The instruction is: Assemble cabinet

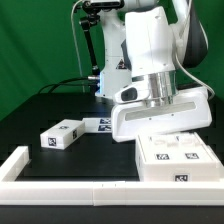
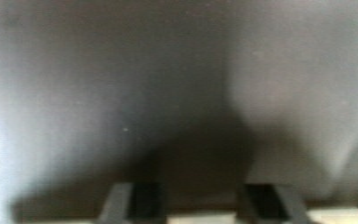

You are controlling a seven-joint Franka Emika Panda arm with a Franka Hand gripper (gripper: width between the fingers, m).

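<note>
The cabinet body (image 1: pixel 176 157), a white box with black-and-white tags on top and front, stands at the exterior view's right, against the front rail. My gripper (image 1: pixel 163 131) hangs slightly tilted just behind and above the box's top; its fingertips are hidden there. A small white tagged cabinet block (image 1: pixel 59 134) lies apart on the black table at the exterior view's left. The wrist view is blurred. It shows my two dark fingers (image 2: pixel 137 202) spread apart, with dark surface between them and a pale strip at the frame edge. Nothing shows gripped.
The marker board (image 1: pixel 96 125) lies flat on the table behind the block. A long low white border rail (image 1: pixel 62 186) runs along the front, with a side piece (image 1: pixel 12 166) at the exterior view's left. The arm's base stands at the back.
</note>
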